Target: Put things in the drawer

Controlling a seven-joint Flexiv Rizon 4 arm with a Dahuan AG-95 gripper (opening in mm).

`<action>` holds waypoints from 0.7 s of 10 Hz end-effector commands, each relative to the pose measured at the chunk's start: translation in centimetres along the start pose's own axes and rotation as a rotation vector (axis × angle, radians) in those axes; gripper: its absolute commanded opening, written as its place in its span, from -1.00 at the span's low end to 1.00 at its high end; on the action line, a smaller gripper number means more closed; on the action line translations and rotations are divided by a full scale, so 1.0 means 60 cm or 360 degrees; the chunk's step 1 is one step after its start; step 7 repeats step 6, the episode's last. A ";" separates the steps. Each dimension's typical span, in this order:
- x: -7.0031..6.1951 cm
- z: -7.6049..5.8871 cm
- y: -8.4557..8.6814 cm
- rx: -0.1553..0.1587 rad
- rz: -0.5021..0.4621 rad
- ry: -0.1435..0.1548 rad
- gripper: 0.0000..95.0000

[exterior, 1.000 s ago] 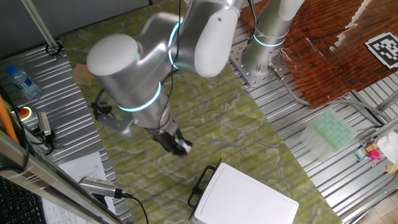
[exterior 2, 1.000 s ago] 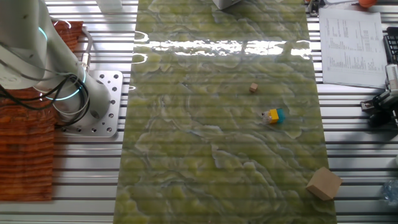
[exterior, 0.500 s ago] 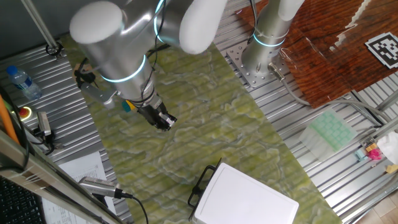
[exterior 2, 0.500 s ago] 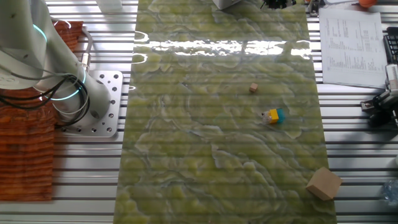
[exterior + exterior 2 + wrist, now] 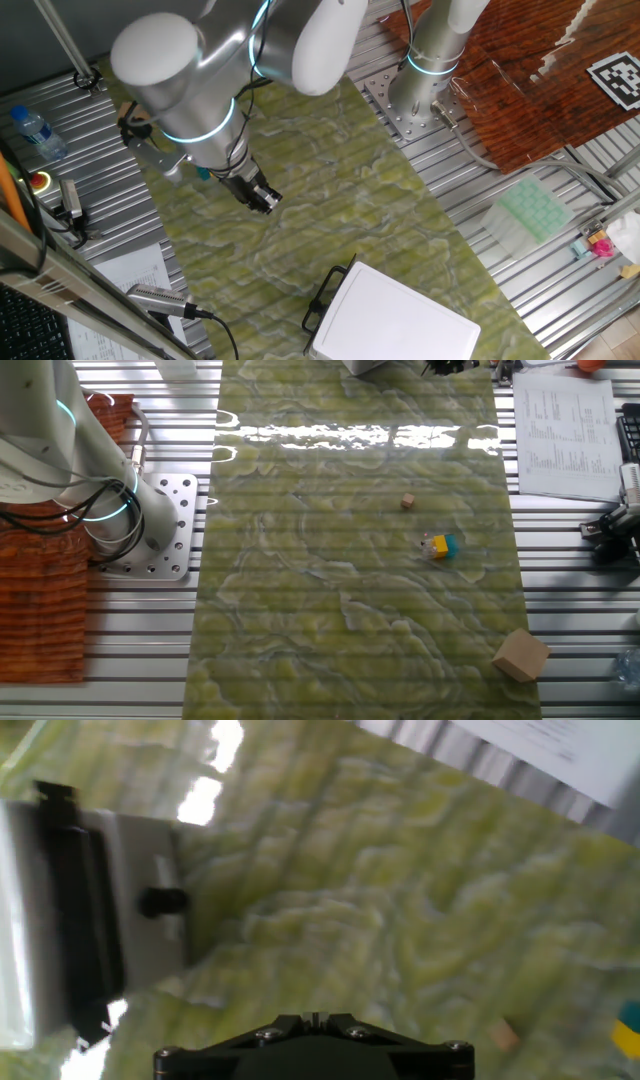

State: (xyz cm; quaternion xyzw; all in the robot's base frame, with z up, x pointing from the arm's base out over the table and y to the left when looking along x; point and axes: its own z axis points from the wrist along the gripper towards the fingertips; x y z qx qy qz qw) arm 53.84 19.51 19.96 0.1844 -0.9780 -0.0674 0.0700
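Ahead of the gripper and below it lies open green mat, bare toward the white cabinet with its black wire handle. That cabinet blocks the mat's far end. Behind the gripper, a yellow-and-blue toy, a small tan cube and a larger cardboard block sit well apart, with clear lanes between them.

A green marbled mat carries a tan cube, a yellow-blue toy and a cardboard box
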 end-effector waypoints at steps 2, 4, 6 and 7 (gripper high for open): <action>0.001 0.001 -0.001 0.0040 0.0113 -0.0059 -1.00; 0.001 0.001 -0.002 0.0040 0.0116 -0.0067 -1.00; 0.001 0.001 -0.002 0.0038 0.0110 -0.0062 -1.00; 0.001 0.001 -0.002 0.0038 0.0110 -0.0062 -1.00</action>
